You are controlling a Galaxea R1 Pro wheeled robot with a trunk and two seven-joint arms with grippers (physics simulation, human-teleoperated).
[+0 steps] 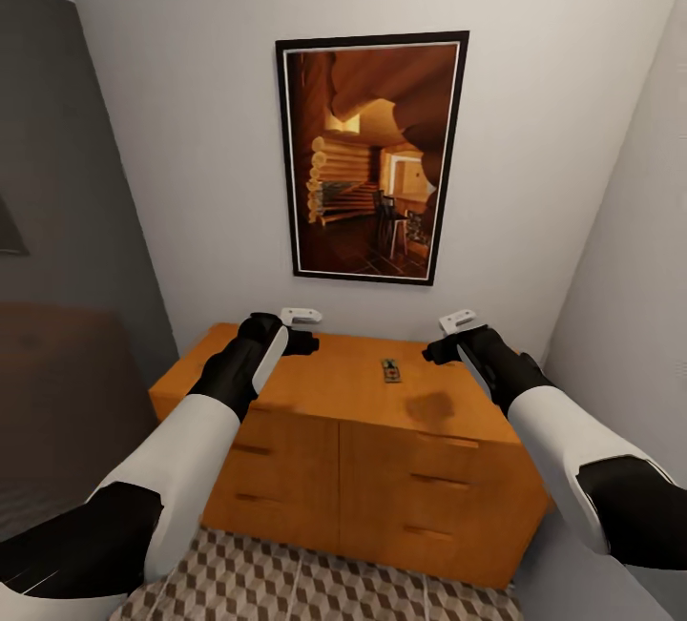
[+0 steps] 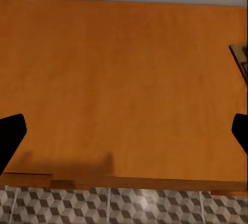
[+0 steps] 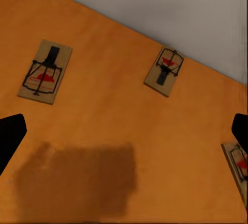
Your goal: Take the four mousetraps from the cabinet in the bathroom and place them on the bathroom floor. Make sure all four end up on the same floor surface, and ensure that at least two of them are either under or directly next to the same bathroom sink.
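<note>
At the left edge of the head view a dark grey wall panel [image 1: 57, 173] is seen, with the patterned bathroom floor [image 1: 286, 583] along the bottom of the frame. The left pincer [image 1: 303, 328] is held above the left part of the cabinet [image 1: 324, 382] top; in the left wrist view its black fingertips [image 2: 10, 136] are spread wide at both side edges, released and holding nothing. In the centre of the head view a framed picture [image 1: 372, 158] is hung on the pale wall above the cabinet, and one mousetrap [image 1: 391, 371] is seen lying flat on the top, between the two arms. The right pincer [image 1: 448, 340] is held over the right part of the top, likewise released. In the right wrist view three mousetraps are shown on the wood: one at upper left [image 3: 45, 71], one near the wall [image 3: 165, 71], one cut off at the lower right edge [image 3: 237, 167]. A soft shadow [image 3: 77, 180] is cast at the lower left.
</note>
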